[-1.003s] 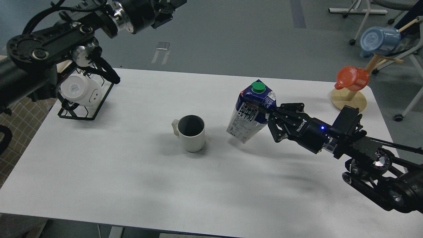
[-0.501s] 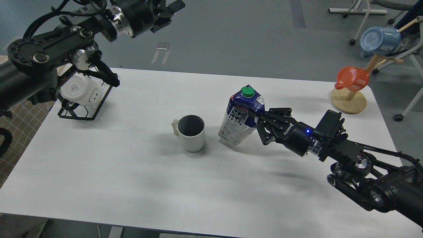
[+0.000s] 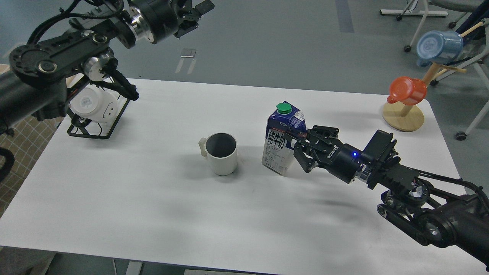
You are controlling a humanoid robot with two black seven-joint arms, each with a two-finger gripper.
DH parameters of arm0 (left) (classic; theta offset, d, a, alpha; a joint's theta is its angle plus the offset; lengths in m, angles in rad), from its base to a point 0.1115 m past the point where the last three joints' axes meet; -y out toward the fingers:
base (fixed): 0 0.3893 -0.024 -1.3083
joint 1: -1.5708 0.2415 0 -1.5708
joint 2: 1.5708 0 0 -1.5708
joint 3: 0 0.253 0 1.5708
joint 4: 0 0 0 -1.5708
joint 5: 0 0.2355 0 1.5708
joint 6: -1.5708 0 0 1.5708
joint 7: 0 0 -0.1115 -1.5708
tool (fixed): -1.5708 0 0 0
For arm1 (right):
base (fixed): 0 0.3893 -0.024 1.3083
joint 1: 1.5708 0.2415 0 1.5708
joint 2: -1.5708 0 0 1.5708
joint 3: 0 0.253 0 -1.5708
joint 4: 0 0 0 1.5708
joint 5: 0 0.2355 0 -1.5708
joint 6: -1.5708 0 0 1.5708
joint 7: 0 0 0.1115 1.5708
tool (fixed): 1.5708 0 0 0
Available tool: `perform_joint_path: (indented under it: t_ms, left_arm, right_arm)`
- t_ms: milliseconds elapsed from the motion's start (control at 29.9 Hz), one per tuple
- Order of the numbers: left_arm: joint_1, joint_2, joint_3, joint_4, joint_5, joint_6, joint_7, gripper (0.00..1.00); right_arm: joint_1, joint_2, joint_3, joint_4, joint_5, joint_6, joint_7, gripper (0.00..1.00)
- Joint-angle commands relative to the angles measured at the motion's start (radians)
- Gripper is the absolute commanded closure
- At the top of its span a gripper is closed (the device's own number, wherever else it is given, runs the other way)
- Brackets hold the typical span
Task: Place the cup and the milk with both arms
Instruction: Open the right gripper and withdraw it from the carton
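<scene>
Your right end effector (image 3: 300, 147) sits right of centre in the frame, its fingers opening at the right-hand side of the milk (image 3: 282, 139). The carton stands near the middle of the white surface (image 3: 153, 214), nearly upright, with its green cap at the top and its base apparently down on the surface; you cannot tell from this view whether the bottom edge is fully seated. The right arm comes in from the lower right corner, a small blue light glowing on its wrist.

The cup (image 3: 220, 152) stands upright just left of the milk, a clear gap between them, with its dark inside facing up and its small handle pointing toward the left of the frame. Nothing touches it.

Your left end effector (image 3: 196, 13) is at the top of the frame, left of centre, raised above the floor beyond the far edge of the surface. It is seen dark and end-on, so you cannot tell how far it is open, and nothing shows in it.

In the upper left of the frame a black wire rack (image 3: 97, 124) holds a smooth white cup (image 3: 93, 103) lying on its side. In the upper right a wooden stand (image 3: 403, 116) carries an orange cup (image 3: 408, 90) and a blue cup (image 3: 438, 47) on its pegs.
</scene>
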Motion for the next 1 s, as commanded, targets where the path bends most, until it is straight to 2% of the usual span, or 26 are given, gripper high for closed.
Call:
perform_joint_path:
  t_ms: [0,167,301,568,635,735,802,969]
  left_arm:
    - [0.0,0.0,0.0,0.0,0.0,-0.001,0.0,0.03]
    - [0.0,0.0,0.0,0.0,0.0,-0.001,0.0,0.03]
    - [0.0,0.001,0.0,0.0,0.0,-0.002,0.0,0.03]
    - [0.0,0.008,0.0,0.0,0.001,-0.01,0.0,0.03]
    - [0.0,0.008,0.0,0.0,0.001,-0.019,0.0,0.03]
    - [0.0,0.008,0.0,0.0,0.0,-0.021,0.002,0.03]
    - [0.0,0.008,-0.002,0.0,0.0,-0.022,0.002,0.03]
    - [0.0,0.006,-0.011,0.006,-0.002,-0.022,0.002,0.03]
  right_arm:
    - [-0.001,-0.002,0.0,0.006,0.002,0.0,0.0,0.3]
    - [-0.006,-0.017,0.002,0.026,0.006,0.0,0.0,0.26]
    - [-0.022,-0.089,0.002,0.101,0.012,0.0,0.0,0.21]
    - [-0.085,-0.321,0.009,0.28,0.054,0.0,0.0,0.2]
    - [-0.093,-0.411,0.009,0.362,0.165,0.0,0.0,0.2]
    - [-0.082,-0.465,0.012,0.406,0.273,0.0,0.0,0.2]
    - [-0.047,-0.534,0.023,0.445,0.455,0.0,0.0,0.2]
    - [0.124,-0.574,0.041,0.43,0.737,0.0,0.0,0.18]
